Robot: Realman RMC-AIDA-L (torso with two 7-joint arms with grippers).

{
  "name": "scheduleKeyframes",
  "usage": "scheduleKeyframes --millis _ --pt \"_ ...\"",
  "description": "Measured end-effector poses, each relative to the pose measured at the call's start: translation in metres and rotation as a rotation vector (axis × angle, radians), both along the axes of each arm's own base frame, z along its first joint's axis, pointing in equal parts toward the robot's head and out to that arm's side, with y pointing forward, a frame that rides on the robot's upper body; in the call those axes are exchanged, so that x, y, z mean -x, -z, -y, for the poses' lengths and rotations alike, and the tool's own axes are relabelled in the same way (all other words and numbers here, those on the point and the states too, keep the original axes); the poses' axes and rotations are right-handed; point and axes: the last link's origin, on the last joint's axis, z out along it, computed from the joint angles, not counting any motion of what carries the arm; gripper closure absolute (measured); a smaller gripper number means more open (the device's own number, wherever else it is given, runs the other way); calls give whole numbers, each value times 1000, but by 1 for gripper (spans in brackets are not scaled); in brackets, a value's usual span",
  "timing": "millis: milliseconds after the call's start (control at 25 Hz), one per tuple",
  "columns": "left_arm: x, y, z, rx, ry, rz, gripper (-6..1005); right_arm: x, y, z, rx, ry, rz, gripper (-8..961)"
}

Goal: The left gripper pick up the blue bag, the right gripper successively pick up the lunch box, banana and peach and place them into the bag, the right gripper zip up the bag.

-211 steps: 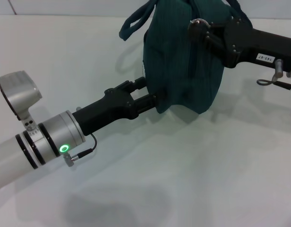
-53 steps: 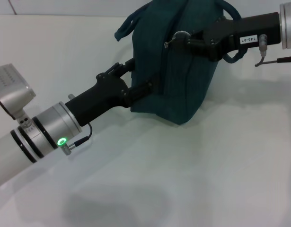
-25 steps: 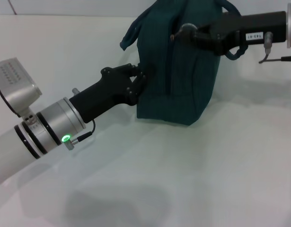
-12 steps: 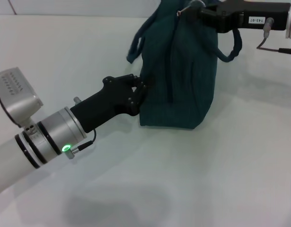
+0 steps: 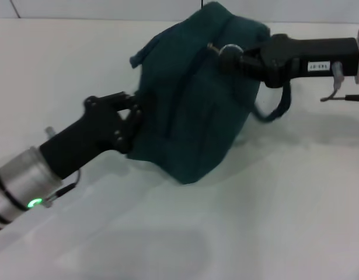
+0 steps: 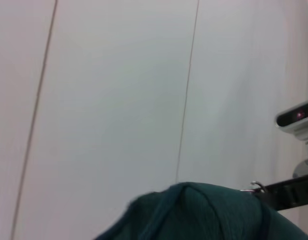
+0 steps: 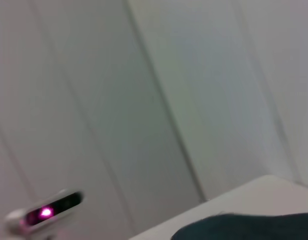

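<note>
Bag (image 5: pixel 191 116) tilted on my white counter (image 5: pixel 272 221), left claw (image 5: pixel 134 119) clamped on its 9 o'clock side, right claw (image 5: pixel 226 55) grasping zipper pull (image 5: pixel 227 51) at 1 o'clock.

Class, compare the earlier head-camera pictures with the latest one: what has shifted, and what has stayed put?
The dark teal fabric bag has tipped from upright to leaning toward the robot's left and nearer the camera. The left gripper, a black claw on a green-lit silver cuff, has drawn back toward the left edge. The right gripper, a black claw with a white label, has come lower. Unchanged: the right gripper keeps hold of the bag at its metal ring pull.
</note>
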Motion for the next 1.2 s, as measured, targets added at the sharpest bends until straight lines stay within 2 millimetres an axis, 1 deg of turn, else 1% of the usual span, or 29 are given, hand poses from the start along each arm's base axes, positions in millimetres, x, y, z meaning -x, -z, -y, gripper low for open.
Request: scheduleKeyframes --millis 120,280,360,440,720,800,960,1040,1200 --pt "8 -10 5 -26 12 -24 935 -1 -1 1 -8 5 -7 893" --pt "16 -16 11 -11 33 -69 931 -12 -7 -13 -100 85 7 892" --pt "16 -16 11 5 41 -79 930 -19 -7 -21 -149 129 29 892" --pt "15 -15 11 20 54 -86 928 -23 -8 -23 -167 148 38 891" --pt "12 -15 8 24 67 -90 923 -41 -9 -24 -217 193 79 890" --pt "12 -16 7 12 62 -83 921 -45 -8 -20 -212 188 81 890" --pt "12 -20 3 -11 27 -46 918 -45 -7 -3 -150 137 46 889" --pt "15 -28 -5 -37 -40 7 917 -45 -8 8 -116 108 22 889" --pt "18 -36 -14 -17 -88 32 913 -47 -16 24 -89 68 -11 888"
